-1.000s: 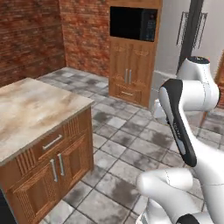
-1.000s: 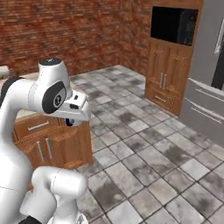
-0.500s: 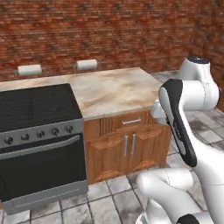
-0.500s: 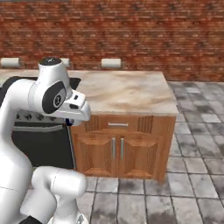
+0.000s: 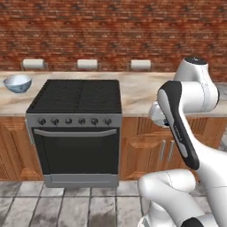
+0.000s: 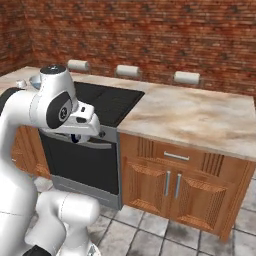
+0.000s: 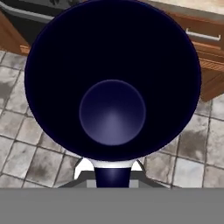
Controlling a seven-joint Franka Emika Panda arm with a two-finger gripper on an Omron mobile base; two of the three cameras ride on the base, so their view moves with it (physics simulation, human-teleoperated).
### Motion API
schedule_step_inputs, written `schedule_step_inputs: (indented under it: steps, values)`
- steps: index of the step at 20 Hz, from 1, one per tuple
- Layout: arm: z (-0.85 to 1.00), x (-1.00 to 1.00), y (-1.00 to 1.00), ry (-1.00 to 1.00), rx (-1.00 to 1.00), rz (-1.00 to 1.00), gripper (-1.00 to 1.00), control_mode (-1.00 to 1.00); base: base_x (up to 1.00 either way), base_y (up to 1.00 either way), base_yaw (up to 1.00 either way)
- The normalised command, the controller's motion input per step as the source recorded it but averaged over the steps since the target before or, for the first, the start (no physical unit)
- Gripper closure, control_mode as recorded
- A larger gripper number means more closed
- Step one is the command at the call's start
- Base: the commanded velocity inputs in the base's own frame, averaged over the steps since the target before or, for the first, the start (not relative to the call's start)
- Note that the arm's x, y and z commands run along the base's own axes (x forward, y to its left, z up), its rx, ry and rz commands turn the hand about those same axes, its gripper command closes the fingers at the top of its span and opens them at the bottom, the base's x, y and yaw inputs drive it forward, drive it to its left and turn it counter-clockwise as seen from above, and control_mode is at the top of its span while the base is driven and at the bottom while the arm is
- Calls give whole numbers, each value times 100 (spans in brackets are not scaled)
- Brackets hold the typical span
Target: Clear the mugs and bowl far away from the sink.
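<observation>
Now navy mug [image 7: 112, 83] clamped in hand [image 7: 112, 175], bowl [image 5: 17, 83] beside stovetop [image 5: 77, 95]

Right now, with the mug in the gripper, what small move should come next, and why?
Probably carry the mug left over the counter left of the stove and lower it there. The gripper is shut on the mug above the floor, no sink is in sight here, and the bowl already sits on this counter.
</observation>
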Motion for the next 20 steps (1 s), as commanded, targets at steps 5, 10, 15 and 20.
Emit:
schedule_step_inputs:
  steps: [5, 10, 15, 20]
  values:
    - [0, 0, 0, 0, 0, 0, 100, 100, -16, 48, 11]
    - [0, 0, 0, 0, 0, 0, 100, 100, -5, 100, 5]
    - [0, 0, 0, 0, 0, 0, 100, 100, 17, 100, 0]
    - [0, 0, 0, 0, 0, 0, 100, 100, 75, 100, -9]
